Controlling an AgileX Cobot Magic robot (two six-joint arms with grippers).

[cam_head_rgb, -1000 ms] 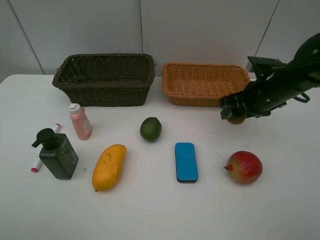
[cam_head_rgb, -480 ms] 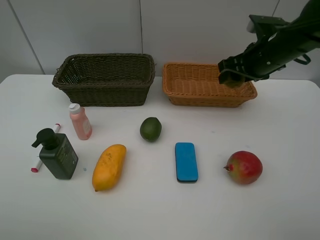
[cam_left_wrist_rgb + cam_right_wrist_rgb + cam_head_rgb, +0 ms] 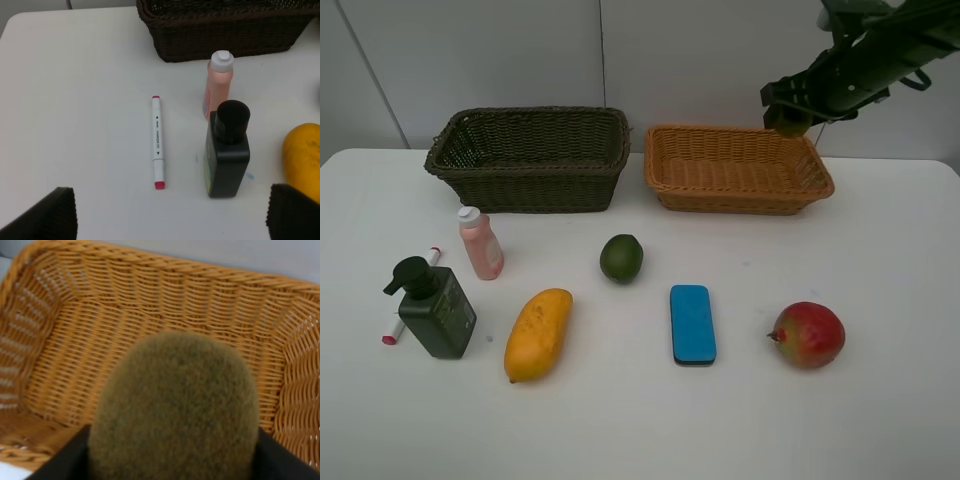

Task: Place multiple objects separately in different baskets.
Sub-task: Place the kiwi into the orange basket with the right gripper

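My right gripper (image 3: 788,119) holds the kiwi (image 3: 175,405) above the right basket (image 3: 740,203), near its far right corner. The left basket (image 3: 530,192) stands just beside. In front, left to right: marker (image 3: 157,142), pump bottle (image 3: 437,312), small bottle (image 3: 481,244), left mango (image 3: 538,334), lime (image 3: 621,258), eraser (image 3: 692,323), right mango (image 3: 809,335).

The right arm (image 3: 885,55) is matte black throughout, built of chunky, boxy segments. A thin dark cable (image 3: 920,80) loops out from its side, and the arm ends in a black right gripper (image 3: 788,112). The left gripper (image 3: 172,217) shows only as two black fingers (image 3: 50,217) with rounded corners and a finely ribbed, rubbery-looking surface.
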